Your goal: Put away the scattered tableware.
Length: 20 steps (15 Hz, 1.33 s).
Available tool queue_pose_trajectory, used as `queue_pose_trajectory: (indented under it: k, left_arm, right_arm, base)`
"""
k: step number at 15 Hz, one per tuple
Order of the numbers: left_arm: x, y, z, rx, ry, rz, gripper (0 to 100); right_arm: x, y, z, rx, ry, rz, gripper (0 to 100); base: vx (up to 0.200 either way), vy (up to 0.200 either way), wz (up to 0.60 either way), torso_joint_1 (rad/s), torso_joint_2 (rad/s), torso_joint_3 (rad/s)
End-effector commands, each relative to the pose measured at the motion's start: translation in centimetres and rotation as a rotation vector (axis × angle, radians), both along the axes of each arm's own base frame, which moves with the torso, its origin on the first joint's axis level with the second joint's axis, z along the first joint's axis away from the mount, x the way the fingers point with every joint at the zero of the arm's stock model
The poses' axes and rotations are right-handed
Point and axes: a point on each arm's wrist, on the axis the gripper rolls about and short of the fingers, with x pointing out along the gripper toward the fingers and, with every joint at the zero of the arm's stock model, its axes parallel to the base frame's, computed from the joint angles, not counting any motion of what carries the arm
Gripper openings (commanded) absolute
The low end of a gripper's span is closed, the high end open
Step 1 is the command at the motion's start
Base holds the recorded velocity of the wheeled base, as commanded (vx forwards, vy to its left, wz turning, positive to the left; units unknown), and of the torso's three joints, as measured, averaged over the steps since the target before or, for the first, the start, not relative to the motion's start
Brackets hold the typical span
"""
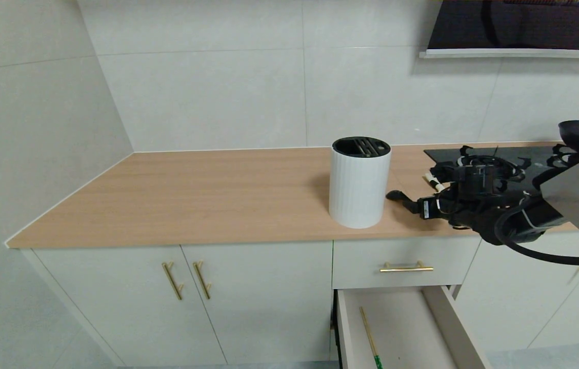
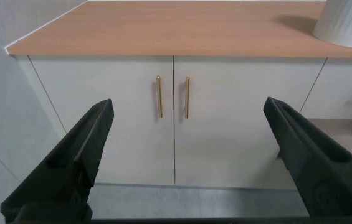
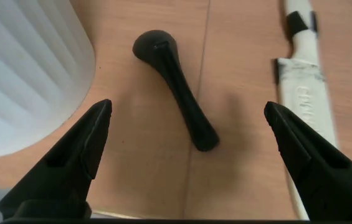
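Right gripper (image 3: 187, 121) hangs with jaws spread over the black utensil (image 3: 177, 93) on the bench (image 1: 217, 195), just right of the white holder (image 1: 359, 182). Handle runs at a slant, mostly lengthwise between the jaws. Right arm's clearly nearer.

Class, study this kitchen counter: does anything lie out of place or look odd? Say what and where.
A black utensil and a white-and-black utensil lie loose on the counter beside the white holder, not in it. Below, a drawer stands pulled open, a thin stick inside.
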Motion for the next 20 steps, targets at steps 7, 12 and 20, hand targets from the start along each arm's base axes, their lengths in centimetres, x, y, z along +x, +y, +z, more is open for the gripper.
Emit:
queue_pose_trajectory:
  k: [7,12,20]
  left_arm:
    - [0.0,0.0,0.0,0.0,0.001,0.0,100]
    - [0.0,0.0,0.0,0.0,0.001,0.0,100]
    - [0.0,0.0,0.0,0.0,0.001,0.0,100]
  right_arm:
    - [1.2,-0.1,-2.5,-0.003,0.033,-0.005,100]
    - [1.6,-0.4,-3.4,-0.001,0.043,-0.011,100]
    - [1.8,-0.4,-3.7,-0.002,0.046,-0.014,0]
  base:
    - [0.0,0.0,0.0,0.0,0.0,0.0]
    - [0.0,0.0,0.0,0.0,0.0,0.0]
    - [0.0,0.0,0.0,0.0,0.0,0.0]
